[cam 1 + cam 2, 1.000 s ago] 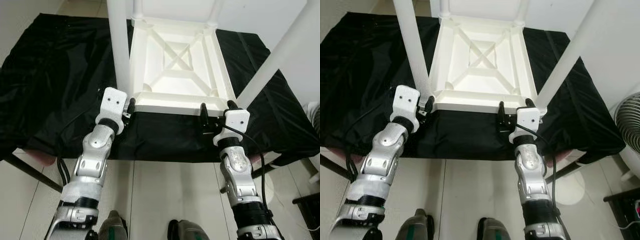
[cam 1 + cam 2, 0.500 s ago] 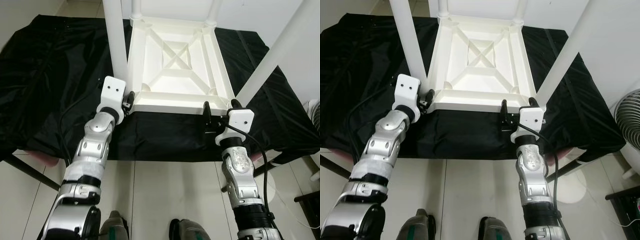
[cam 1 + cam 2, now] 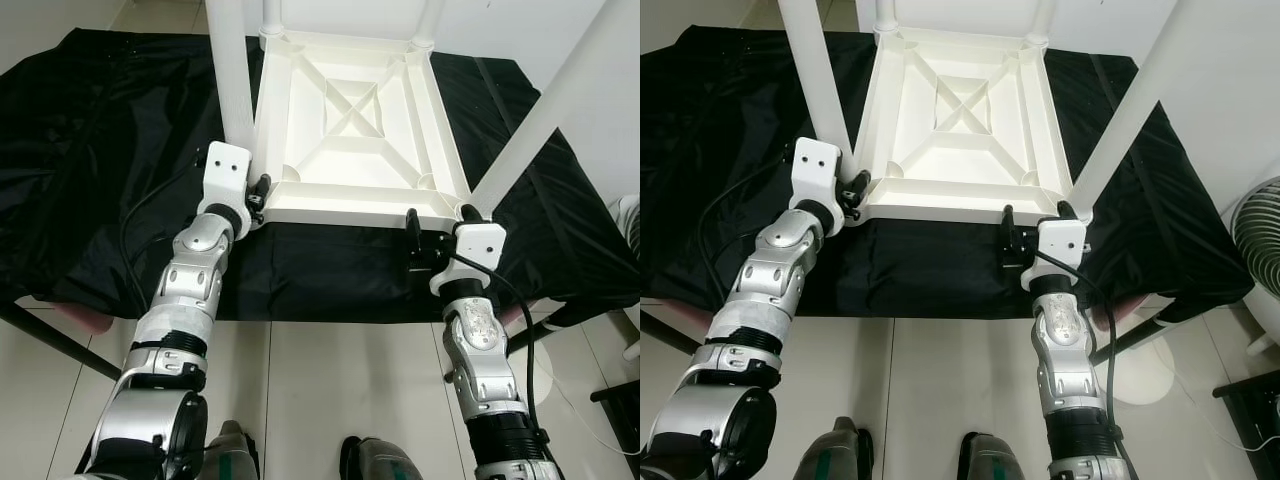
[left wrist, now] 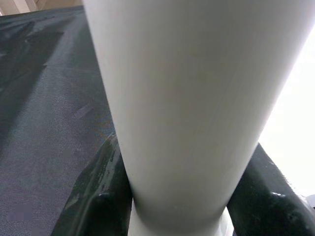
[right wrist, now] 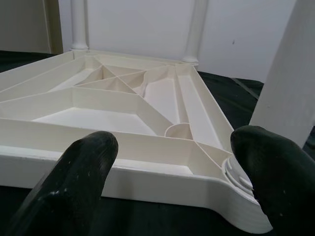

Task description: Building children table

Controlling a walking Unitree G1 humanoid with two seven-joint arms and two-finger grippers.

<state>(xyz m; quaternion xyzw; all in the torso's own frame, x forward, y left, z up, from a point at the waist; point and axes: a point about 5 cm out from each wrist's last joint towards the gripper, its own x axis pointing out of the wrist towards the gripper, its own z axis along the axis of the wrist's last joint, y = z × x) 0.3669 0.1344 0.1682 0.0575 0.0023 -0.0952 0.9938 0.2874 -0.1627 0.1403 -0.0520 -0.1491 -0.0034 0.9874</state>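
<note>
On black-draped surface (image 3: 90,180): white plastic children's table (image 3: 350,130), upside down, ribbed underside w/ X-brace facing up, near edge toward robot. Legs: 4 seen in sockets, long axes running up & out of frame; near-left leg (image 3: 232,80) at near-left corner, near-right leg (image 3: 550,110) at near-right corner, leaning outward in head views.

Left claw (image 3: 256,195): at base of near-left leg, fingers (image 4: 98,201) either side of round shaft & pressed to it, closed on leg where it meets socket. Leg axis runs across claw's pointing direction, roughly upright.

Right claw (image 3: 437,228): fingers spread wide, holding nothing, tips just short of near edge by near-right corner; socket (image 5: 241,179) & near-right leg sit ahead of it, toward its outer finger (image 5: 275,167).

Judgement: left arm the working one, seating or twisting leg; right arm nearer to near-right leg, placed to steady tabletop
</note>
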